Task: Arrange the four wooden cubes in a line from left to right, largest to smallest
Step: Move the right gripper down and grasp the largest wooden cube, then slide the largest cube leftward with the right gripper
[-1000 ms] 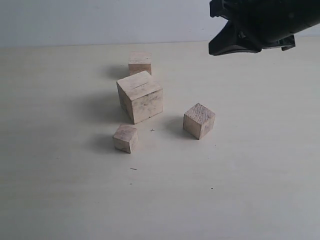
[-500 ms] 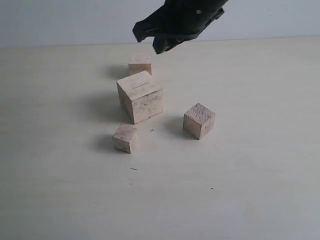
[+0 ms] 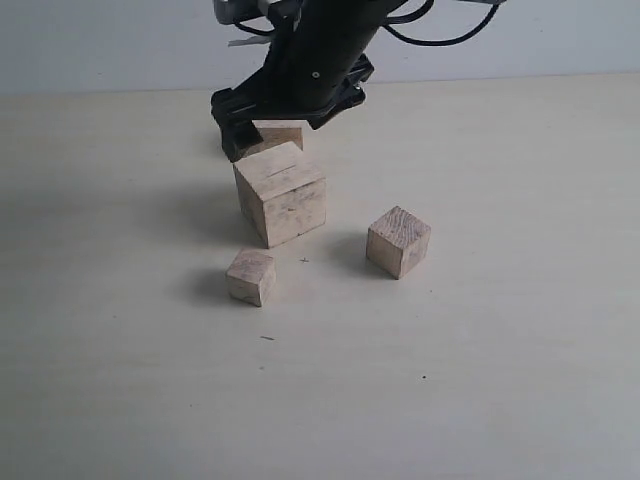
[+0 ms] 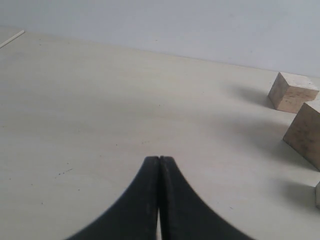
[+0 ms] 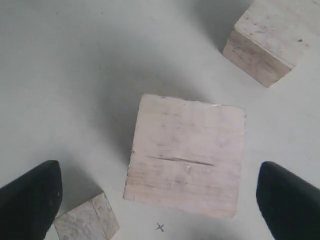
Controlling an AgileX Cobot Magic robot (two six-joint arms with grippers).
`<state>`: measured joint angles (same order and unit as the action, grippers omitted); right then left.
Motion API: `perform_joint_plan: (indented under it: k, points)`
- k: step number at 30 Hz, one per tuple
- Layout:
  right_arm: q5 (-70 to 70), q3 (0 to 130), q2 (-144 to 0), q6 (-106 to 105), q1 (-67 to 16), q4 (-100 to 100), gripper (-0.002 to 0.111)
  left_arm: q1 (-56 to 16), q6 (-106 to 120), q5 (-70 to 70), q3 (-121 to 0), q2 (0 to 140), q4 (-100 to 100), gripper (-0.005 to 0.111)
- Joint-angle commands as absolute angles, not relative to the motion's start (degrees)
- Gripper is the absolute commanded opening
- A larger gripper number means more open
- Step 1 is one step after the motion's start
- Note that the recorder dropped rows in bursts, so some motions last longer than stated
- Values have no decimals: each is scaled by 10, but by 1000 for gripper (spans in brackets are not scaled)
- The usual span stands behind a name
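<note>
1. Pale raw wood is filling my right wrist view. The largest cube [image 5: 185,160], its short slit mark facing up, is sitting on the light table [image 3: 520,330] directly below my right gripper [image 5: 157,172].
2. I am holding that gripper spread wide and empty. Its black fingers [image 5: 31,197] are standing off either side of the largest cube, with bare table showing in both gaps and nothing touched.
3. In the exterior view my right arm is reaching in from the upper right. The gripper is hanging over the far edge of the largest cube and partly covering the rear cube [image 3: 283,135] just behind it.
4. The largest cube is resting near the table's middle, turned so that one corner is pointing toward the exterior camera.
5. The smallest cube [image 3: 251,277] is lying just in front of it and slightly left, apart from it.
6. The right-hand cube [image 3: 398,241] is sitting near it, to the right and a little forward, also apart.
7. The four cubes are forming a loose cluster, not a row.
8. My left gripper [image 4: 159,159] is pressed tight together, clasping nothing. It is held well above bare table, well apart from the cubes.
</note>
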<state>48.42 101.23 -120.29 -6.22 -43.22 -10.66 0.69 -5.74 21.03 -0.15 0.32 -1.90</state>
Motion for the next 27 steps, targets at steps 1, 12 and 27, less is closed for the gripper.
perform_joint_plan:
  k: [1,12,27]
  points:
    - [483,1049,-1232,-64,-433,-101,105,4,-56,206,0,0,-17,0]
    - [517,1117,-1305,-58,-433,-43,105,4,-56,206,0,0,-17,0]
    - [522,1119,-1353,-42,-433,-45,103,4,-56,206,0,0,-17,0]
